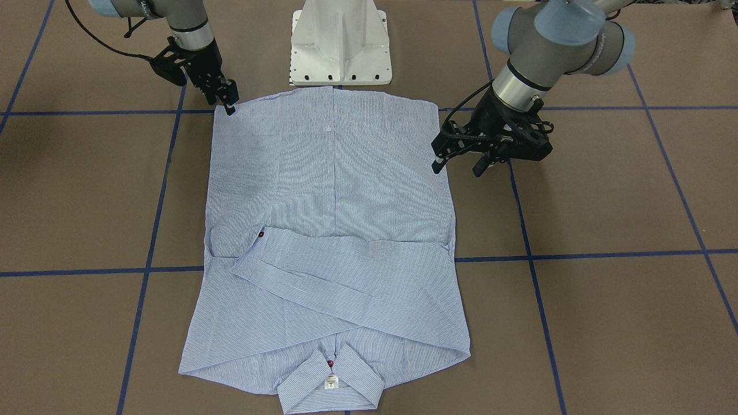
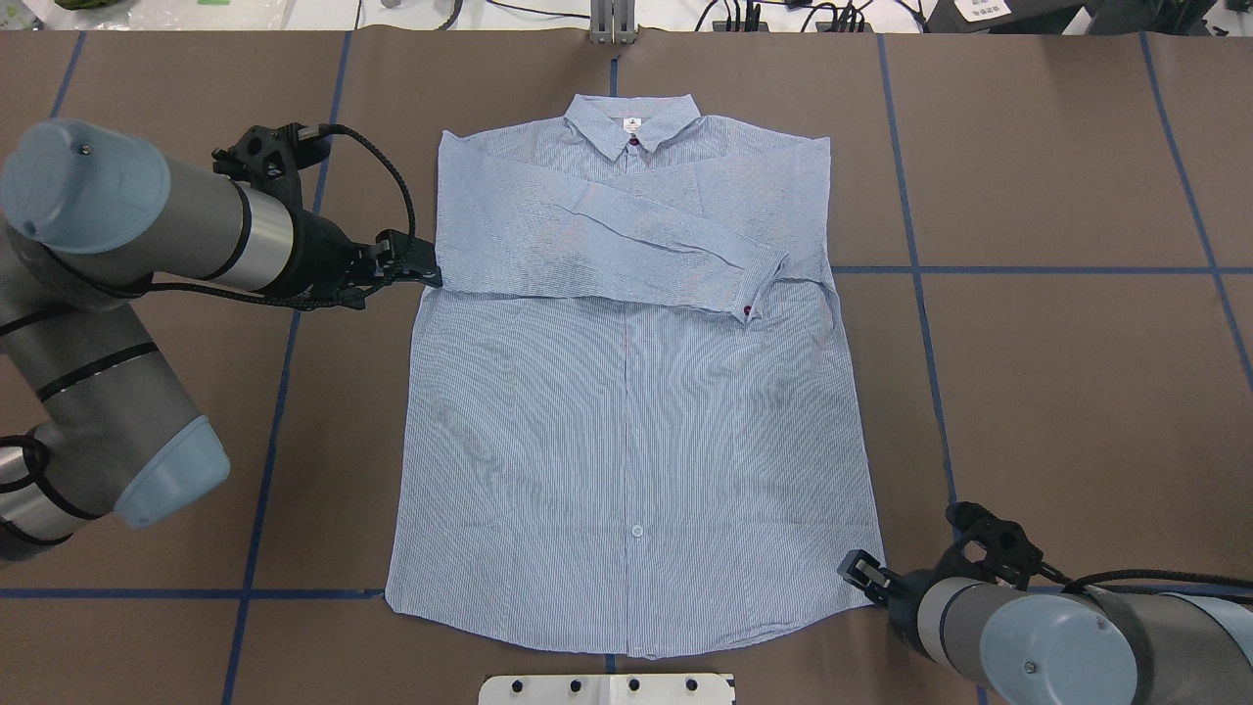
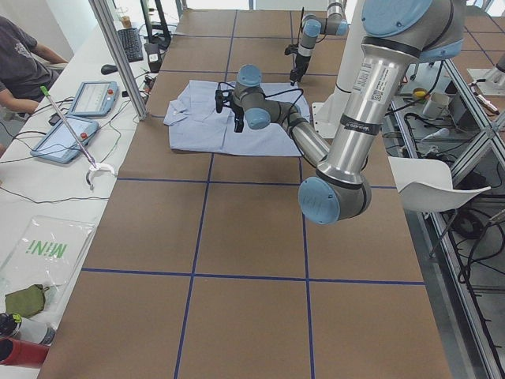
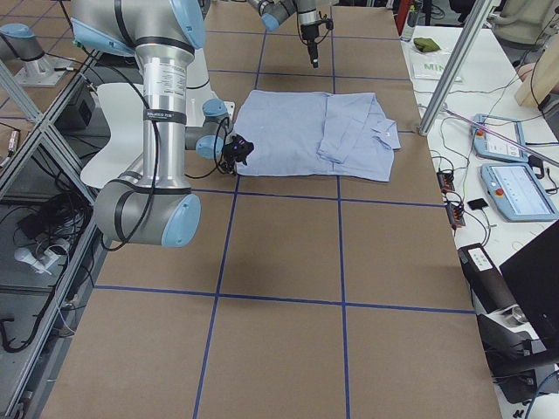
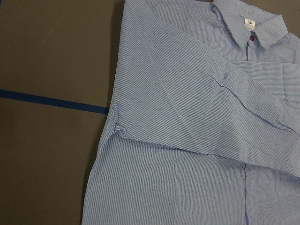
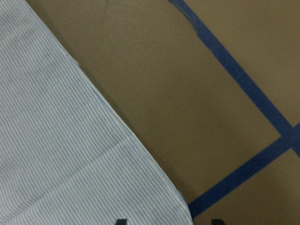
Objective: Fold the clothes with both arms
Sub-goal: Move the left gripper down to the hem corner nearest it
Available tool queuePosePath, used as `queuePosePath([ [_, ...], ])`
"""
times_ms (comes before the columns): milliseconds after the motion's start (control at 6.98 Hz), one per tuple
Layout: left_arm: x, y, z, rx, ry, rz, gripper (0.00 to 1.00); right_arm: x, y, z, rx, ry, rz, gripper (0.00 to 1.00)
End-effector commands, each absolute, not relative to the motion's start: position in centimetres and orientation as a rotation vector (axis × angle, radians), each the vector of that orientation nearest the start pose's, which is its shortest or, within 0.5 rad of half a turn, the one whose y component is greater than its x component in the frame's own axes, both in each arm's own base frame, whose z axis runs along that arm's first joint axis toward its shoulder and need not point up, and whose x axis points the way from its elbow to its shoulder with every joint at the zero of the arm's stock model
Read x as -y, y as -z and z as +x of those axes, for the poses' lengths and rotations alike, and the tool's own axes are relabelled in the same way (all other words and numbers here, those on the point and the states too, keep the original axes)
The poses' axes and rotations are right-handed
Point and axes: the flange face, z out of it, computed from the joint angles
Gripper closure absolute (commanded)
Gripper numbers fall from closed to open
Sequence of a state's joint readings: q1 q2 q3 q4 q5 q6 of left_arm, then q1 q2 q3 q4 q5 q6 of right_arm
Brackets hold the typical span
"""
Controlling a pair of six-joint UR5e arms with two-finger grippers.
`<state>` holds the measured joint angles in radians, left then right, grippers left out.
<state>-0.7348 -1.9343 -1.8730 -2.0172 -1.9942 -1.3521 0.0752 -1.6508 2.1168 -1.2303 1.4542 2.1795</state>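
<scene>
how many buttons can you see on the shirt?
3. A dark red collar button, a dark red cuff button on the folded sleeve, and a pale button low on the shirt front, near the hem. Others may hide under the folded sleeves.

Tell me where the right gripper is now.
In the overhead view, the right gripper is at lower right, on the robot's own right side, at the near hem corner of the shirt.
</scene>
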Motion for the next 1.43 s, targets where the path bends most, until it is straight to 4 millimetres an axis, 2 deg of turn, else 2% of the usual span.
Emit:
queuePosePath([
  [0, 46.0, -26.7, 37.3, -1.149, 0.236, 0.156, 0.02, 17.7, -40.8, -44.5, 0.819, -0.691, -0.109, 0.34],
  [286, 46.0, -26.7, 37.4, -1.151, 0.234, 0.156, 0.02, 17.6, -41.3, -44.4, 0.808, -0.69, -0.108, 0.36],
  [430, 46.0, -26.6, 37.4, -1.151, 0.235, 0.155, 0.02, 17.5, -41.3, -44.5, 0.808, -0.687, -0.109, 0.46],
  [859, 46.0, -26.5, 37.4, -1.153, 0.236, 0.155, 0.02, 17.5, -41.2, -44.5, 0.811, -0.688, -0.109, 1.0],
  [1289, 45.4, -25.1, 36.9, -1.185, 0.29, 0.126, 0.01, 18.0, -39.8, -43.4, 0.836, -0.696, -0.112, 1.0],
])
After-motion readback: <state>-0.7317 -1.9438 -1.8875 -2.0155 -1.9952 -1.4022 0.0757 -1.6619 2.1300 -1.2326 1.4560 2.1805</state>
